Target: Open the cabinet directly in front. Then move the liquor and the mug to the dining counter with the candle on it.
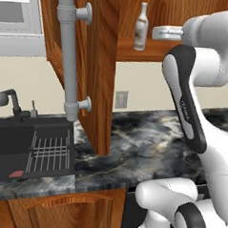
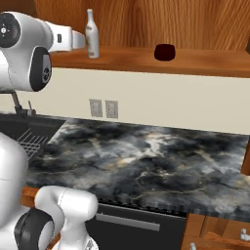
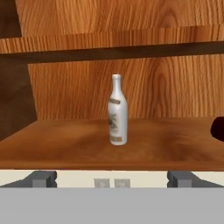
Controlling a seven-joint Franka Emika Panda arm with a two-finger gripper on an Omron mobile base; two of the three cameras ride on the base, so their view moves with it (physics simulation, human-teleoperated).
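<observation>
Two small dark fingertips [image 3: 43, 178] of the gripper [image 3: 112, 179] are seen at the bottom of the hand view, spread wide apart with nothing between them. Straight ahead of the gap, upright on the lower shelf [image 3: 65, 146] of the reddish-brown wooden wall cabinet [image 1: 102, 62], stands the slim pale glass liquor bottle [image 3: 117, 111] with its white cap and light label. Its long axis is vertical, so it is judged that a level advance would bring the fingers to either side of its body. The bottle is still apart from the jaws. The squat dark red mug [image 2: 164, 52] is set on the same shelf, well to the right of the bottle. The cabinet door [image 1: 97, 72], with its long grey bar handle [image 1: 69, 56], is swung out, so the opening step is judged done. Below lie the black-and-grey marbled counter [image 2: 146, 156], a dark sink [image 1: 18, 143] with a wire rack [image 1: 49, 152], and wall outlets [image 2: 104, 108].
</observation>
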